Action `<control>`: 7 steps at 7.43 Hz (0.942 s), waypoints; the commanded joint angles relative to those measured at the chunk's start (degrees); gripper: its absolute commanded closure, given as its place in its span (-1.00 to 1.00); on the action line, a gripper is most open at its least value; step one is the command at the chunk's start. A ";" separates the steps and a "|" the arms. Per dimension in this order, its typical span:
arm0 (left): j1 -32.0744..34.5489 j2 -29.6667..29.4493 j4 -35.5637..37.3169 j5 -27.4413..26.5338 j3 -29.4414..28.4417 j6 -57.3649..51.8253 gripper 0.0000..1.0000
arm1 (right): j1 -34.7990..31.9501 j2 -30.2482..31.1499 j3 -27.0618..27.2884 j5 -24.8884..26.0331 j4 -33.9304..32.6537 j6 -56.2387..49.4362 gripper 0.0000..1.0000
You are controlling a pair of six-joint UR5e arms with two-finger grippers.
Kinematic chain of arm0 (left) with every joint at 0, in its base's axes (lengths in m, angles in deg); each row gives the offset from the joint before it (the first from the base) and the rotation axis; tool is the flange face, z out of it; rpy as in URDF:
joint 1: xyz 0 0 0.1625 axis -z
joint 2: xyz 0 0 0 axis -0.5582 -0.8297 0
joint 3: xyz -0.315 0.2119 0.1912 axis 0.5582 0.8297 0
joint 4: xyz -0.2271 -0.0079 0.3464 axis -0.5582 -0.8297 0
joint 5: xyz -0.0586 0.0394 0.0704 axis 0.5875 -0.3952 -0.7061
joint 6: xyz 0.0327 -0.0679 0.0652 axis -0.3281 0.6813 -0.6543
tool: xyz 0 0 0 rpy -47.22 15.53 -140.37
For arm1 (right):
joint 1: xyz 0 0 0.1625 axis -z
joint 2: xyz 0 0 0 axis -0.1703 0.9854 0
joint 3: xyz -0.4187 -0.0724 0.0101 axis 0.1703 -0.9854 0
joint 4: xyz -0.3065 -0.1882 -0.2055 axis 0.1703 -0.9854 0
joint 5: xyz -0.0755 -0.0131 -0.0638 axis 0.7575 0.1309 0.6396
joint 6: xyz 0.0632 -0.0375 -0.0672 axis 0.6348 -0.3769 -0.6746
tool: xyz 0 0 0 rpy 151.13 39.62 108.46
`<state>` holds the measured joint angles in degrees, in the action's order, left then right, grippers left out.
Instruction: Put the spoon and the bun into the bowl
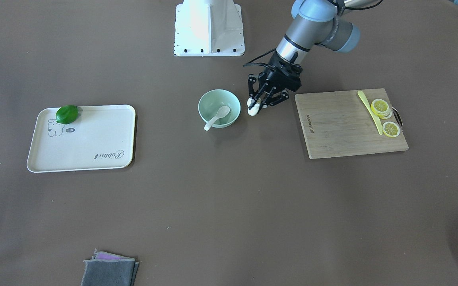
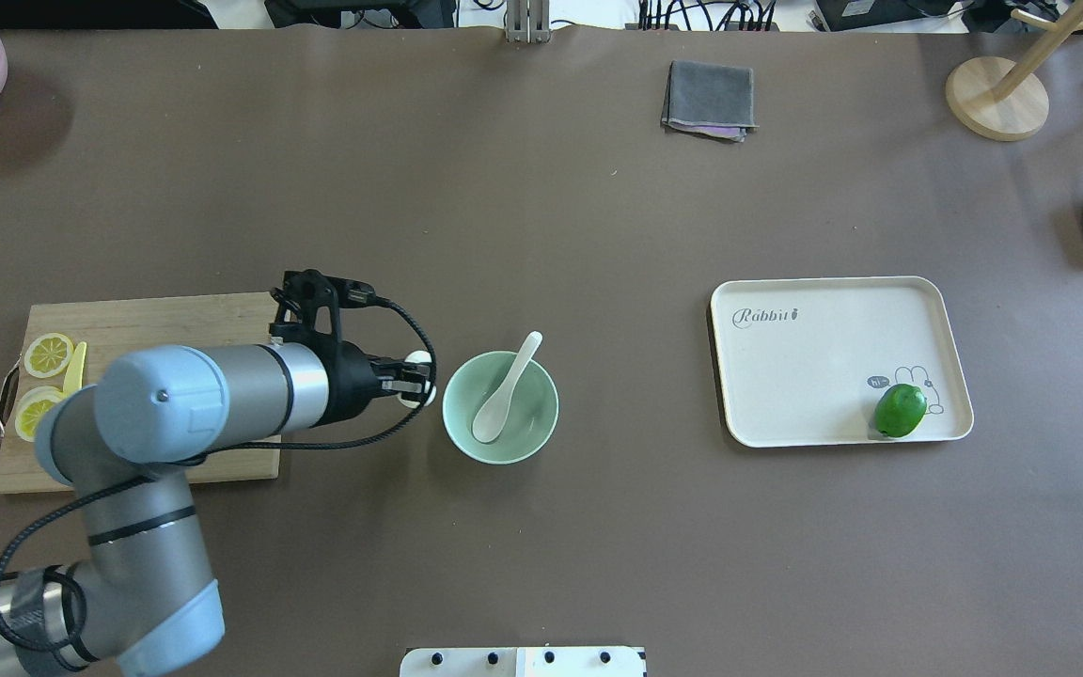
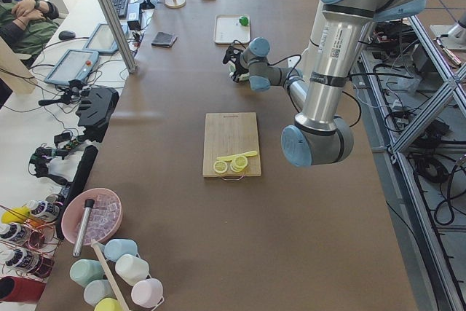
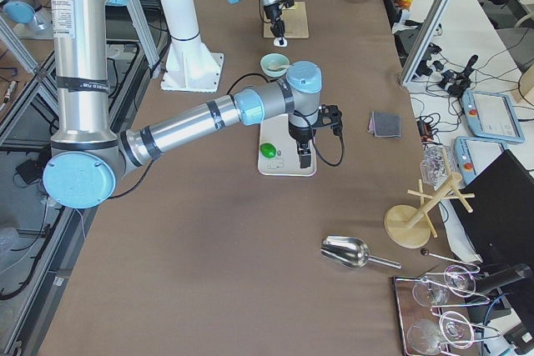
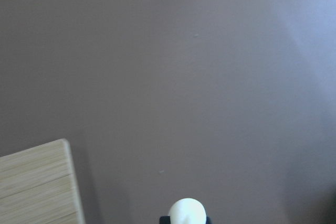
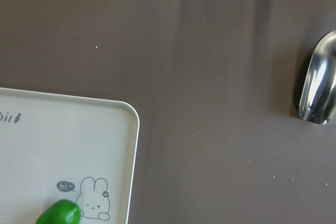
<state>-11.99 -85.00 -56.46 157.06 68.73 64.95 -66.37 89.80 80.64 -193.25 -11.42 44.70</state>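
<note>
From across the brown table I count one smooth, pale mint-green round bowl holding one short cream-white soup spoon. The spoon's deep scoop lies inside and its thick handle leans out over the rim. Just beside the bowl, the left gripper has its fingers pinched on one small round white bun, between the bowl and the single wooden cutting board. Overhead, the bun shows white on either side of the fingers, near the bowl's rim. From the left end, what the left gripper holds is too small to read. From the right end, the right gripper hangs beside one cream tray; I cannot tell how wide it stands. The left wrist camera shows the bun's rounded white top and a corner of the cutting board. The right wrist camera shows the tray's corner, one green fruit and one metal scoop.
</note>
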 commanded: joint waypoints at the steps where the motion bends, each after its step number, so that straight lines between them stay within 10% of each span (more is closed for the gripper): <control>1: -5.76 -5.50 0.16 -4.97 -3.20 2.05 0.52 | -1.60 0.59 -0.66 -0.99 0.00 -1.81 -1.00; 3: -5.59 -5.60 -0.10 -4.97 -3.39 1.79 -0.94 | -1.78 0.59 -0.83 -0.82 0.00 -1.81 -1.00; 7: -1.39 -5.69 0.33 -4.45 -3.03 1.44 -0.95 | -2.13 0.68 -0.83 -0.73 0.00 -1.46 -1.00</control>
<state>-14.84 -90.74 -56.38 152.46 65.66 66.51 -68.42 90.47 79.81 -193.96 -11.43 43.20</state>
